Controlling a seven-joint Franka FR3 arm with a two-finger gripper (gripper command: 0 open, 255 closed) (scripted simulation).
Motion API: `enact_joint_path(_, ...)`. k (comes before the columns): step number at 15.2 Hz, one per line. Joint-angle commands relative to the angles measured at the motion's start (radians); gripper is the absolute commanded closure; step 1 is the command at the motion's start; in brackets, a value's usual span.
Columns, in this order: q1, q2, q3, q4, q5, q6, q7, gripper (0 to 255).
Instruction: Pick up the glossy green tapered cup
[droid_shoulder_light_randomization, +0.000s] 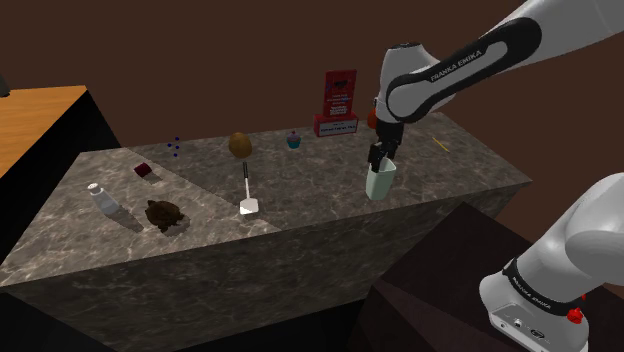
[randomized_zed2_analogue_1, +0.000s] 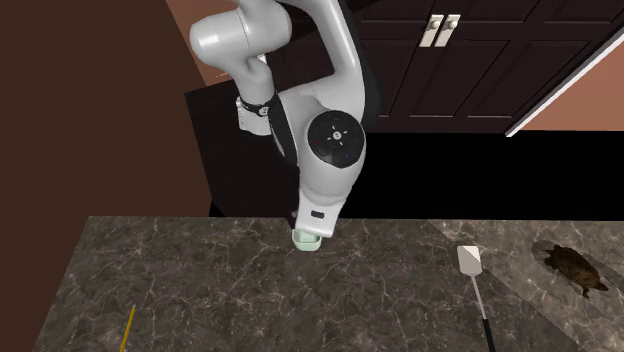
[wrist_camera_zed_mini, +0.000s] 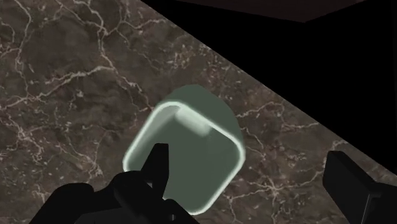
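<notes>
Pale green cup (droid_shoulder_light_randomization: 380, 183), tapered with a rounded-square rim, stands upright on the marble table (droid_shoulder_light_randomization: 450, 170). It is close to the long edge on the side of the arm's base (droid_shoulder_light_randomization: 545, 290), toward the table end nearest that base. The arm (droid_shoulder_light_randomization: 450, 65) comes down right over the cup, jaws released and spread wide.

In the wrist view one finger (wrist_camera_zed_mini: 158, 167) sits at the cup's rim, over the opening. The other finger (wrist_camera_zed_mini: 347, 184) is outside the cup, well apart from its wall. Cup not clasped; can't tell if the near finger touches the rim. There is a black area past the table edge just beside the cup.

Rest of table:
- A white spatula (droid_shoulder_light_randomization: 247, 192) with a dark handle lies mid-table, with a brown egg-shaped thing (droid_shoulder_light_randomization: 240, 145) behind it.
- A brown turtle figure (droid_shoulder_light_randomization: 163, 213) and a clear bottle (droid_shoulder_light_randomization: 103, 200) are toward the opposite end, with a small dark red cube (droid_shoulder_light_randomization: 143, 170) near them.
- A cupcake (droid_shoulder_light_randomization: 293, 140) and a red box (droid_shoulder_light_randomization: 338, 103) are by the far long edge.
- A thin yellow pencil (droid_shoulder_light_randomization: 440, 145) is near the cup's end of the table.

In the second exterior view, dark cabinet doors (randomized_zed2_analogue_1: 470, 60) stand behind the arm.
</notes>
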Motion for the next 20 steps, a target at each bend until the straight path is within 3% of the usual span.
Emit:
enact_joint_path(1,-0.001,0.059,0.000,0.018,-0.010,0.037,0.001,0)
enact_joint_path(10,-0.001,0.143,0.000,-0.004,-0.016,0.142,0.007,0)
enact_joint_path(11,-0.001,0.143,-0.001,-0.004,-0.016,0.143,0.007,255)
enact_joint_path(20,-0.001,0.143,0.000,-0.004,-0.016,0.142,0.007,255)
